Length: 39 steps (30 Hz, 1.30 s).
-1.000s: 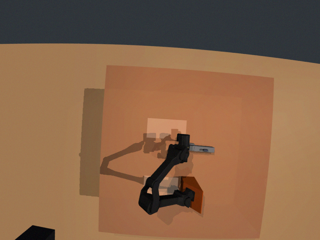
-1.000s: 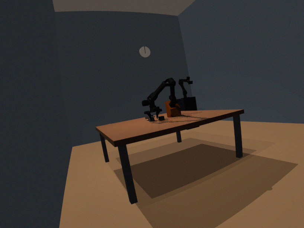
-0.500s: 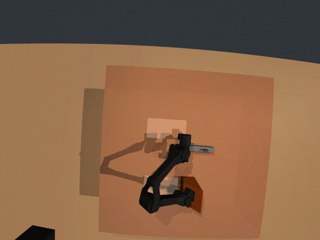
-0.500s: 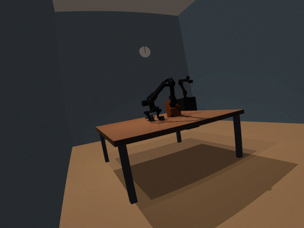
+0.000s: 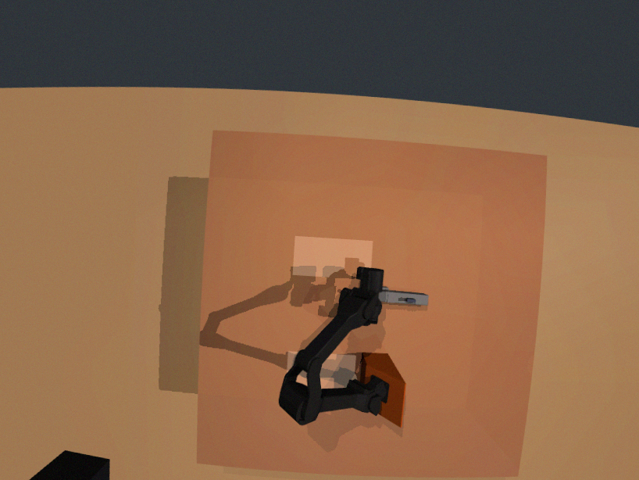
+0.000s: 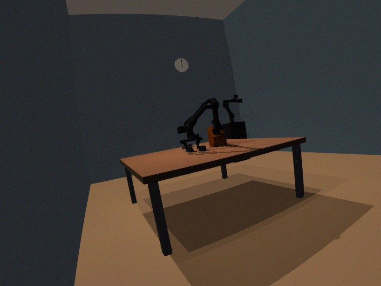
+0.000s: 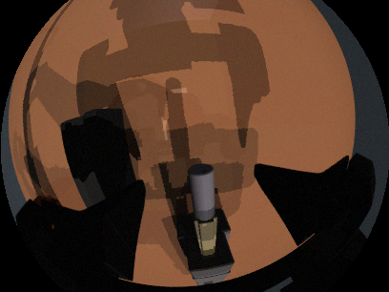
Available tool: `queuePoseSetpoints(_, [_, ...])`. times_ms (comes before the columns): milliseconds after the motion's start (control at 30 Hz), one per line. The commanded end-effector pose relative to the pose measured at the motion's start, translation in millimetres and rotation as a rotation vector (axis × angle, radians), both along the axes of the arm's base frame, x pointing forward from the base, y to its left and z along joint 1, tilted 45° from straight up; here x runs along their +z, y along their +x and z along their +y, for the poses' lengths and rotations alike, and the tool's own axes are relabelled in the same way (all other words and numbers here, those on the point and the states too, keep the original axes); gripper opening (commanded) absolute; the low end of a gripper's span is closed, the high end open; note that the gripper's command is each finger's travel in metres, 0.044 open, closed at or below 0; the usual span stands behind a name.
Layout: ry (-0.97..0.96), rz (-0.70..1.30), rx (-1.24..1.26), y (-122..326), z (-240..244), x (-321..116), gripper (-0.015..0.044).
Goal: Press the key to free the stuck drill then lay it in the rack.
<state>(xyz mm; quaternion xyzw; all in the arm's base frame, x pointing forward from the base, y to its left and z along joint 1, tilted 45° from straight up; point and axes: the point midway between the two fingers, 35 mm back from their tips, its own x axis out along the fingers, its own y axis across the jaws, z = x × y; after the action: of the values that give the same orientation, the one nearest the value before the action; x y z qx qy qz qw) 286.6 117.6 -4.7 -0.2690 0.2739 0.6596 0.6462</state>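
Note:
My gripper (image 7: 201, 178) (image 6: 192, 147) is open and empty, pointing down low over the table; the arm hides its fingers in the top view. A grey cylinder (image 7: 202, 191), apparently the drill's end, stands between the spread fingers in the wrist view, touched by neither as far as shows. A brass-coloured piece (image 7: 207, 239) sits below it in a black fixture (image 7: 210, 262). A grey bar (image 5: 419, 299) with a small bluish part (image 5: 409, 299) reaches right from under the arm. I cannot tell which part is the key. A dark block (image 7: 95, 143) (image 6: 202, 148), possibly the rack, lies beside the gripper.
An orange wedge-shaped block (image 5: 390, 379) (image 6: 217, 139) stands by the arm's base. The table (image 5: 500, 232) (image 6: 159, 164) carries everything. Another dark arm (image 6: 229, 109) on a black stand (image 6: 238, 129) is behind it. Arm shadows cross the work area.

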Motion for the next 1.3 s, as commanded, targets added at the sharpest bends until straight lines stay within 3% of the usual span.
queuePoseSetpoints(0, [0.002,0.000,0.004,-1.8,-0.4,-2.6,0.0440])
queuePoseSetpoints(400, [0.002,0.000,0.004,-3.2,-0.9,-5.2,0.0440])
queuePoseSetpoints(933, [0.000,-0.001,0.000,-0.8,-0.9,-3.3,0.0020])
queuePoseSetpoints(1267, [0.002,0.000,0.004,-1.8,-2.2,-2.3,0.0000])
